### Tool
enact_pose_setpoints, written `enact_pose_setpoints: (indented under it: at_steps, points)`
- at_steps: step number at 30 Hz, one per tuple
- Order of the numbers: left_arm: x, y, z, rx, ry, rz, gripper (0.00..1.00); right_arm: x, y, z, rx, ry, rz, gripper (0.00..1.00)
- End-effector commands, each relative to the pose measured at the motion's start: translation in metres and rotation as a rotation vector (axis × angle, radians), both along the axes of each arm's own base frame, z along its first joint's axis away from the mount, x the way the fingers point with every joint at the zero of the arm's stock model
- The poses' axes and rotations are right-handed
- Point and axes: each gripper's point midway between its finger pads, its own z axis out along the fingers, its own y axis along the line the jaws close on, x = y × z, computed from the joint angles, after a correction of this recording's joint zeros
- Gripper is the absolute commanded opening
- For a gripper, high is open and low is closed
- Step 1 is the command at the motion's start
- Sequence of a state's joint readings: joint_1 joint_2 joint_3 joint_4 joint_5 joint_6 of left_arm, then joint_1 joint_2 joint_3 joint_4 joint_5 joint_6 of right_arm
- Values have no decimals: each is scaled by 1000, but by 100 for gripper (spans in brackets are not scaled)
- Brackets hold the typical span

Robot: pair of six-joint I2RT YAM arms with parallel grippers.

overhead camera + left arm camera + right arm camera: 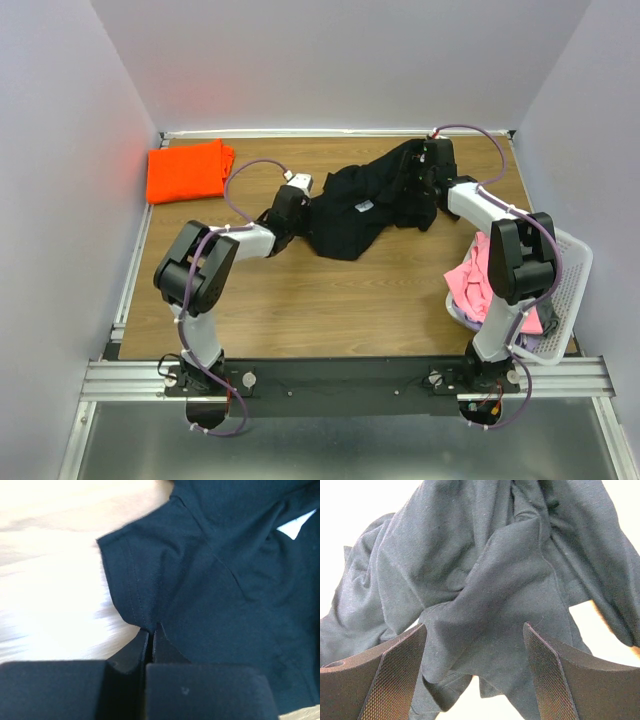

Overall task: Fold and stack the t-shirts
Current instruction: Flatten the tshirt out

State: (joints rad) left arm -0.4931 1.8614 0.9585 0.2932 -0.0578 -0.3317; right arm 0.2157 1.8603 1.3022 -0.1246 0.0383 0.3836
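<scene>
Item: one black shirt (pixel 360 205), lying crumpled and only partly spread at the middle-rear of the tabletop (pixel 330 310). We find the left end effector (pixel 151 636) clenched on the shirt's edge beside the sleeve, presumably to draw that side out flat. The right end effector (pixel 475 630) is released, jaws wide apart above the bunched far side, likely placed to take a matching hold. Also listed: an orange shirt (pixel 185 172), folded, at the rear left corner, which we judge the start of the stack; a pink shirt (pixel 478 278) in the white basket (pixel 572 262) at right, not yet folded.
</scene>
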Motion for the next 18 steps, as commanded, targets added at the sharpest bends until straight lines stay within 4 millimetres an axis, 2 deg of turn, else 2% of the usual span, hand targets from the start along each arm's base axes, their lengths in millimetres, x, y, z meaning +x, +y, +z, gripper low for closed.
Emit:
enact_pose_setpoints:
  at_steps: [1, 3, 4, 6, 7, 8, 9, 10, 11, 12, 13, 14, 17, 18]
  points:
    - [26, 24, 84, 94, -187, 89, 0, 1, 8, 20, 9, -49, 26, 84]
    - [34, 52, 104, 198, -238, 171, 0, 1, 9, 24, 11, -60, 29, 84]
    - [41, 61, 123, 216, -279, 208, 0, 0, 10, 24, 12, -58, 32, 84]
    - [54, 92, 138, 286, -307, 291, 0, -1, 12, 27, 15, -65, 40, 84]
    - [66, 101, 149, 287, -325, 326, 0, -1, 13, 27, 16, -65, 43, 84]
    - [76, 122, 153, 296, -322, 368, 0, -1, 15, 27, 16, -67, 47, 84]
    - [85, 132, 158, 296, -328, 392, 0, -1, 15, 27, 16, -67, 47, 84]
    - [95, 138, 153, 306, -320, 405, 0, -1, 15, 27, 15, -67, 45, 84]
    - [108, 147, 169, 301, -340, 433, 0, -2, 15, 27, 14, -67, 49, 84]
    - [116, 150, 173, 315, -345, 441, 3, -2, 15, 27, 13, -67, 50, 84]
    - [128, 150, 179, 322, -359, 456, 13, -2, 16, 28, 14, -69, 49, 84]
    - [131, 154, 182, 341, -360, 477, 31, -2, 15, 30, 14, -73, 47, 84]
    - [142, 153, 188, 341, -354, 496, 58, -2, 15, 29, 14, -72, 50, 84]
    - [139, 148, 189, 328, -356, 488, 61, -2, 16, 28, 18, -70, 53, 84]
